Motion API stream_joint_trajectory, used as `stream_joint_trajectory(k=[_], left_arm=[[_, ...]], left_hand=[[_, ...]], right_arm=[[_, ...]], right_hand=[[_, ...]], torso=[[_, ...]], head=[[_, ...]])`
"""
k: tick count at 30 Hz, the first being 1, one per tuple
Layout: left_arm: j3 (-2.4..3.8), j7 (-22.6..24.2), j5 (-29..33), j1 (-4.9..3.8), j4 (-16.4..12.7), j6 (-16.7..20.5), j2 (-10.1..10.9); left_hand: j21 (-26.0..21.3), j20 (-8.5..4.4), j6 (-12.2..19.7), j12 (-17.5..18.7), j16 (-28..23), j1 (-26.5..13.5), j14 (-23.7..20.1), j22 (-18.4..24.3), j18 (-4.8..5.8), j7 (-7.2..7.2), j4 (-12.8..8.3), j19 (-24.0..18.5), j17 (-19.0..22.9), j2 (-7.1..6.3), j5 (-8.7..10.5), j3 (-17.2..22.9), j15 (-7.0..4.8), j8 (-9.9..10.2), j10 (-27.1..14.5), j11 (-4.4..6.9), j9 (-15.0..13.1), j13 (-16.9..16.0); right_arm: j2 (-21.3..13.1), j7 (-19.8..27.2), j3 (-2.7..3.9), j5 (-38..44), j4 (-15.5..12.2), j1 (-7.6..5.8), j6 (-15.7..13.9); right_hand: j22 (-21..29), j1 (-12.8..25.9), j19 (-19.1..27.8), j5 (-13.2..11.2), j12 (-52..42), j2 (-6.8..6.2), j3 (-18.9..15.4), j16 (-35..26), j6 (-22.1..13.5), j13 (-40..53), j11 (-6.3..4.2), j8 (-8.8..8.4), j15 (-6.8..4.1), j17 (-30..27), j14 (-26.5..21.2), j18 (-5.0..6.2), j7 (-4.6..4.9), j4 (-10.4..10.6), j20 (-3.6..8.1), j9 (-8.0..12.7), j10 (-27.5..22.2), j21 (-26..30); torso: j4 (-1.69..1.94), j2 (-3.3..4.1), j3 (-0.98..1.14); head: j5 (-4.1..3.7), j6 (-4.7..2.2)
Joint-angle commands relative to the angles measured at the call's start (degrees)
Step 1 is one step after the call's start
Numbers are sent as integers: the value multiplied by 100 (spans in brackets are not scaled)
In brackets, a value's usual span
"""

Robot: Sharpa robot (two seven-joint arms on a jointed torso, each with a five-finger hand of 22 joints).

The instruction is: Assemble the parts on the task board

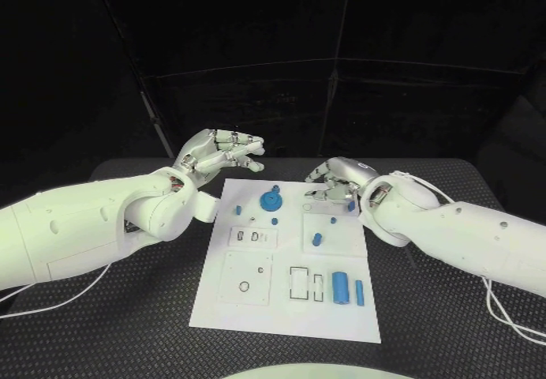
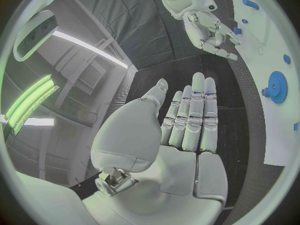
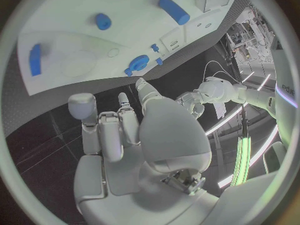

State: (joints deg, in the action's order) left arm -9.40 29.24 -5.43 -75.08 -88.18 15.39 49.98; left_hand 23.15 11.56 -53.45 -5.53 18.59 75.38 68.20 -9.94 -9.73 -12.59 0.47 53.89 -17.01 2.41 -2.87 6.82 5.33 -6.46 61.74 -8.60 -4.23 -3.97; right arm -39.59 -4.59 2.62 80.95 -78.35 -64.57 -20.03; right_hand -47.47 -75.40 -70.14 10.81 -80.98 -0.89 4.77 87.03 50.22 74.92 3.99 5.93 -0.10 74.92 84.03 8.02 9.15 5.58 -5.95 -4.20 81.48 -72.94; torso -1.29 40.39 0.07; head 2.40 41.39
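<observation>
Board (image 1: 290, 316) lies flat mid-table (image 1: 136, 316), long axis running away from the robot.

Far end of board: blue gear (image 1: 273, 201) on its surface, a small blue peg (image 1: 239, 211) just beside it on the robot's left. Right of the gear, a raised white block (image 1: 321, 207) with a small blue piece (image 1: 334, 220) near it, and another blue peg (image 1: 317, 237) on the square plate below.

Near end: a framed recess (image 1: 299, 283) reads white inside, no blue seen in it. Just right of it a blue cylinder (image 1: 342, 287) lies on its side, and a slimmer blue bar (image 1: 360, 293) lies parallel beside that, apart from it.

Left hand (image 1: 226, 154) raised beyond the board's far left corner, off the board. Fingers apart, holding nothing; the left wrist view shows them extended side by side (image 2: 190, 117).

Right hand (image 1: 332, 180) at the board's far right corner, over the white block. Fingers (image 3: 109, 132) curl loosely; no part seen in them in the right wrist view, so it looks released. Contact with the block cannot be told.
</observation>
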Motion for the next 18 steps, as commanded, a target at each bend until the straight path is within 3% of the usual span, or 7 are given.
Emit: stream_joint_trajectory(k=[1, 6, 10, 13, 16, 18], left_arm=[[-24, 40, 13, -9, 3, -67, 6], [-68, 56, 27, -9, 21, -110, -3], [-84, 76, 30, -9, 27, -142, -6], [-90, 82, 31, -9, 32, -151, 0], [-95, 87, 31, -9, 45, -157, 1], [-99, 89, 32, -8, 51, -163, -2]], left_hand=[[-32, 0, 13, 24, -22, 2, -46, 5, -66, -36, -28, -27, -6, 39, 12, -2, -9, 23, -2, -46, 9, -3], [-32, 0, 12, 26, -23, 7, -46, 5, -66, -35, -33, -27, -7, 38, 13, 0, -9, 24, -1, -46, 9, -3], [-33, 0, -2, 30, -28, 21, -47, 7, -67, -30, -49, -28, -15, 33, 13, 2, -10, 21, 7, -43, 5, -5], [-34, 0, -11, 31, -31, 26, -48, 8, -67, -28, -57, -28, -19, 28, 12, 2, -11, 19, 12, -41, 4, -6], [-34, 0, -11, 31, -31, 26, -48, 8, -67, -28, -57, -28, -19, 28, 12, 2, -11, 19, 12, -41, 4, -6], [-34, 0, -11, 31, -31, 26, -48, 8, -67, -28, -57, -28, -19, 28, 12, 2, -11, 19, 12, -41, 4, -6]], right_arm=[[-275, 533, -1, -822, -46, -12, -7], [-677, 712, -4, -1031, -13, -9, 87], [-884, 809, -6, -1094, -1, 72, 48], [-989, 857, -7, -1117, 19, 200, -21], [-992, 883, -8, -1126, 103, 291, -75], [-965, 902, -8, -1131, 181, 371, -131]], right_hand=[[5, -92, 9, 53, 32, -24, 3, -11, 66, 168, 25, -22, 2, 686, 424, -77, 7, -60, -11, 10, -17, 11], [2, -166, 10, 82, 34, -51, 5, -12, 87, 169, 24, -30, 1, 684, 424, -77, 7, -121, -11, 12, -17, 11], [-52, -190, -16, 89, 21, -66, 1, -2, 77, 189, 24, -42, 1, 712, 430, -86, 7, -143, -11, 16, -4, -11], [-78, -215, -28, 92, 18, -81, -4, 4, 55, 194, 24, -61, 1, 728, 433, -90, 7, -164, -11, 23, 1, -22], [-78, -227, -29, 92, 25, -92, -10, 3, 24, 185, 25, -84, 1, 726, 433, -90, 8, -177, -11, 29, -4, -23], [-75, -229, -26, 87, 37, -96, -24, -1, -59, 171, 32, -137, 6, 717, 431, -90, 18, -181, -13, 41, -14, -22]], torso=[[-37, -40, -11], [-60, -65, -10], [-44, -61, -2], [-47, -62, -16], [-64, -60, -2], [-49, -49, -2]], head=[[-37, 2], [-102, -7], [-260, -37], [-271, -38], [-261, -20], [-266, -20]])
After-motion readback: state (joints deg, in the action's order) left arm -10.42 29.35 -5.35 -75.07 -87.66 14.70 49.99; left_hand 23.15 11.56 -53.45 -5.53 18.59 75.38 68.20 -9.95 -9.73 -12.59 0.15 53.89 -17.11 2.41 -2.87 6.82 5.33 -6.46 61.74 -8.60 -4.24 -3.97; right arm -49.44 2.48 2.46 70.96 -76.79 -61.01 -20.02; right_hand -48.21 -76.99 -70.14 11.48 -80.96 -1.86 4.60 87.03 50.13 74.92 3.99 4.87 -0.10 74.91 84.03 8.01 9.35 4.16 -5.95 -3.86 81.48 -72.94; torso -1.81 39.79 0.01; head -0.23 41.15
